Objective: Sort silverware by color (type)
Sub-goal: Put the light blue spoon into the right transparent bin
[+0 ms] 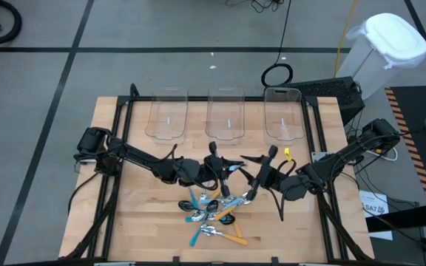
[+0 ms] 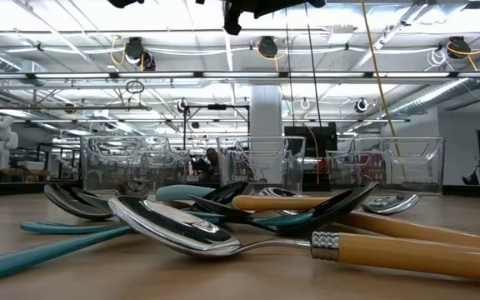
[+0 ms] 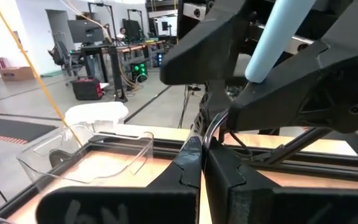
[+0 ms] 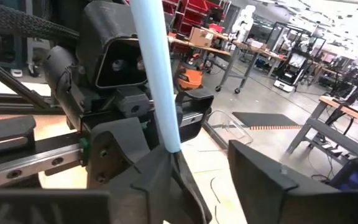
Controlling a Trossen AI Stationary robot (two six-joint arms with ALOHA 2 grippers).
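Light-blue and slim, the handle of one small spoon is standing up between the two grippers above the middle of the pale wooden table. The left gripper is pinching the spoon's thin silver neck, its dark fingers pressed together on the metal. The right gripper is sitting just beside the same spoon with its fingers apart; the handle is lying against one finger while the other is standing clear of it. From above, both dark arms are meeting near the table's centre, the left gripper and the right gripper close to each other.

Below them, toward the near edge, the rest of the silverware is lying in a loose crossed pile: teal handles with black bowls, orange handles and light-blue handles with shiny silver bowls. At table height an orange-handled spoon with a mirror-bright bowl is lying in front, overlapping a black bowl. Three clear plastic bins are standing in a row along the far edge.
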